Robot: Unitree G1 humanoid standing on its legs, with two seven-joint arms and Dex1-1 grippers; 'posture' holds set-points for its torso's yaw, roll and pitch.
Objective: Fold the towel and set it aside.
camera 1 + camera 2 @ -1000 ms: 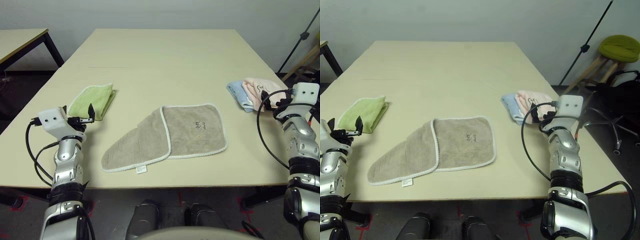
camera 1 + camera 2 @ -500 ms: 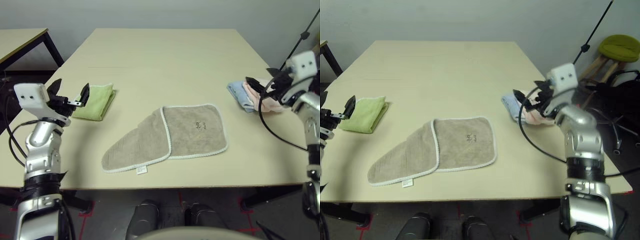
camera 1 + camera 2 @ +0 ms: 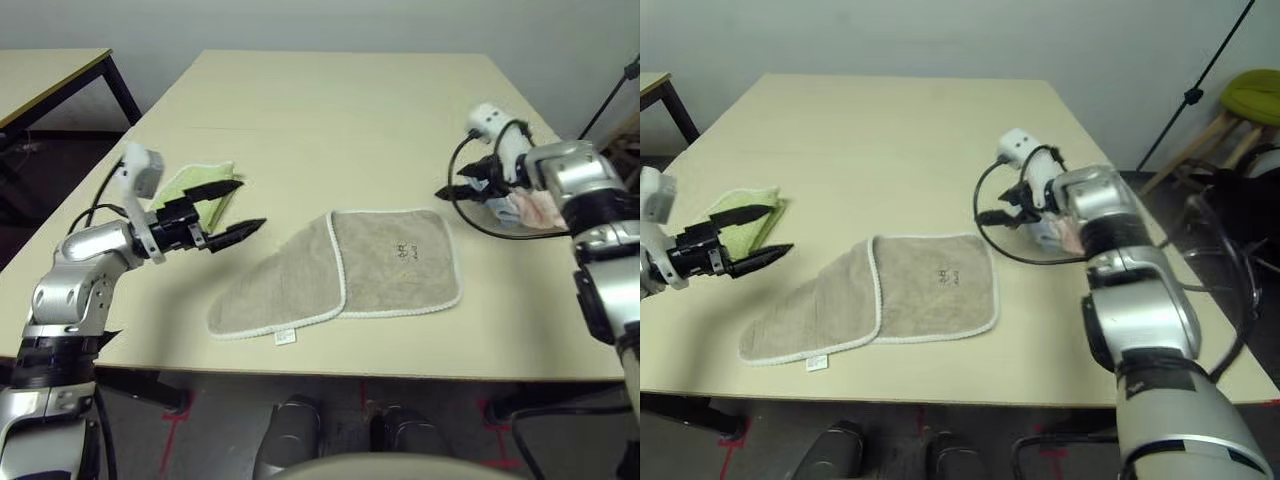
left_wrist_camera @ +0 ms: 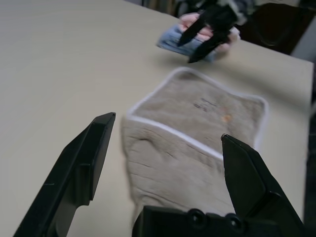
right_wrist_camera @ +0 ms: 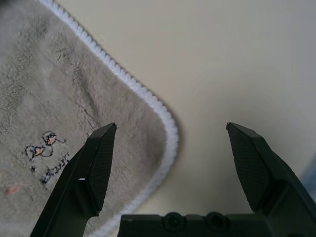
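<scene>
Towel [image 3: 340,270] lies mid-table, partly folded, its near-left flap overlapping. Left gripper [image 3: 232,207] hovers off its left, fingers spread; right gripper [image 3: 451,188] above its far-right corner, spread too. Looks like approach; next, pinch corners.

The right arm hides most of the pale blue and pink cloths [image 3: 520,208], and the towel's [image 3: 340,270] tag print is unreadable.

The 2 head views look forward and down over the bench [image 3: 330,110] from its near edge, sharing the towel [image 3: 340,272]. The left wrist view looks low across the towel toward the right tool [image 4: 206,30]. The right wrist view sits close above the towel's corner.
</scene>
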